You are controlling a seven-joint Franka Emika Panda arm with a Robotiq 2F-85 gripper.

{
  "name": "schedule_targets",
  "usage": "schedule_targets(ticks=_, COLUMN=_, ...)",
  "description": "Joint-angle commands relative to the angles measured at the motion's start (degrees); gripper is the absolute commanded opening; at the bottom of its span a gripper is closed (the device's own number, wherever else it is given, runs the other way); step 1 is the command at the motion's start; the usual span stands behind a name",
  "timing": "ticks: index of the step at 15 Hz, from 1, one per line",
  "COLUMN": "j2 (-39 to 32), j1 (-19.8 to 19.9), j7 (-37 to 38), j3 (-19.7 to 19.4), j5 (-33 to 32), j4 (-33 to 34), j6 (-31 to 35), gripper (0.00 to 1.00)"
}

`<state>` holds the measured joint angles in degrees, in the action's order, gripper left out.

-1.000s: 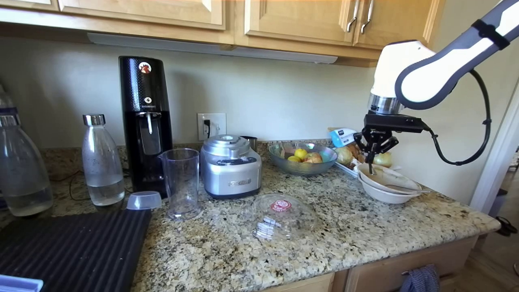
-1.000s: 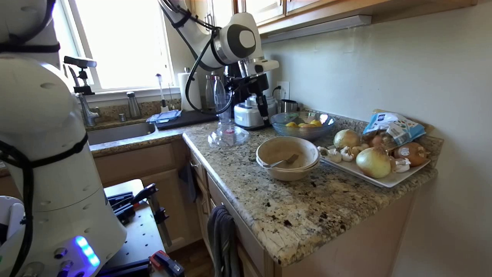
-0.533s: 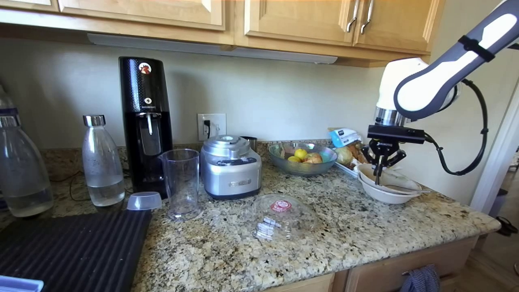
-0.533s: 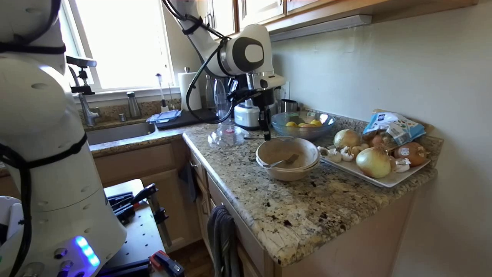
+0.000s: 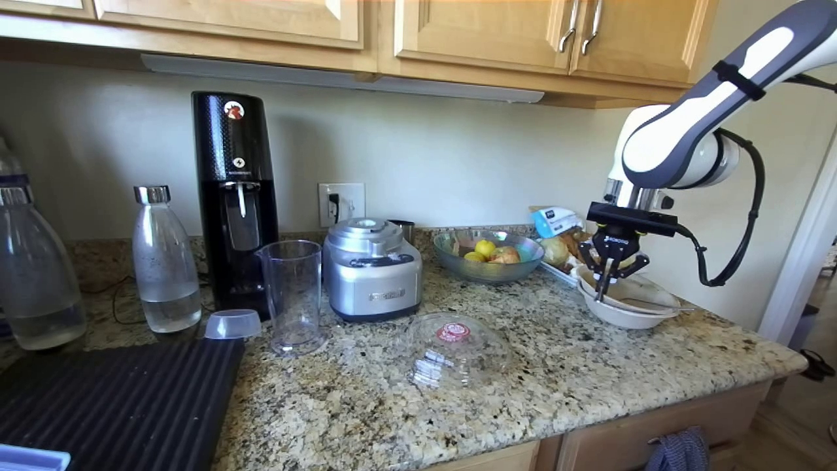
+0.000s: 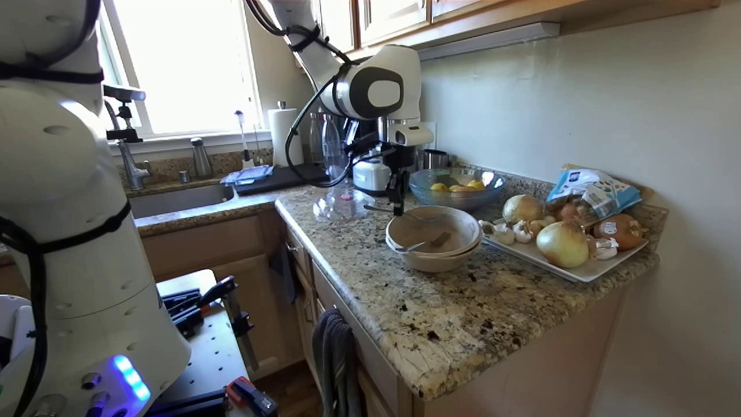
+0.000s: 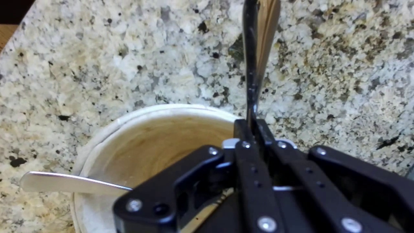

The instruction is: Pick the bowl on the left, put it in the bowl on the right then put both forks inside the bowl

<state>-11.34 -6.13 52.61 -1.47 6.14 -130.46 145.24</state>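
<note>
Fork [image 7: 250,58] in your hand [image 7: 253,126]: the fingers are narrowed onto it, pinching the metal, and its handle runs to twelve o'clock in the wrist view. In an exterior view you see the hand at about ten o'clock over the rim of the upper bowl [image 6: 414,231], the fork's handle reaching out past the rim towards nine o'clock and its tines over the bowl's mouth. You cannot tell whether the tines touch the bowl. That bowl sits nested inside the lower bowl [image 6: 435,264], both upright on the bench [image 6: 451,315]. Your loose fork [image 6: 412,247] leans in the upper bowl, tines towards two o'clock, handle out over the rim at eight. From the bowls, near at three o'clock, you have a white plate [image 6: 524,250] of onions [image 6: 560,244] and garlic [image 6: 522,233]; a glass bowl [image 6: 457,201] of yellow fruit [image 6: 476,185] stands at one o'clock, and a food processor [image 6: 371,175] farther off, between ten and eleven.
</note>
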Motion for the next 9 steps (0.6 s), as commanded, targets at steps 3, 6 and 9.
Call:
schedule_targets(ticks=3, j2=0.84, j1=2.59, j7=-5.57, j3=0.83, j5=6.7, j4=2.05, j6=-1.78, gripper=0.07)
schedule_targets(ticks=6, j2=0.76, j1=3.15, j7=-6.91, j3=0.49, j5=8.54, j4=3.28, j6=-2.27, gripper=0.07)
schedule_targets(ticks=9, j2=3.09, j1=3.16, j7=-6.34, j3=0.12, j5=8.3, j4=2.02, j6=-2.28, gripper=0.07)
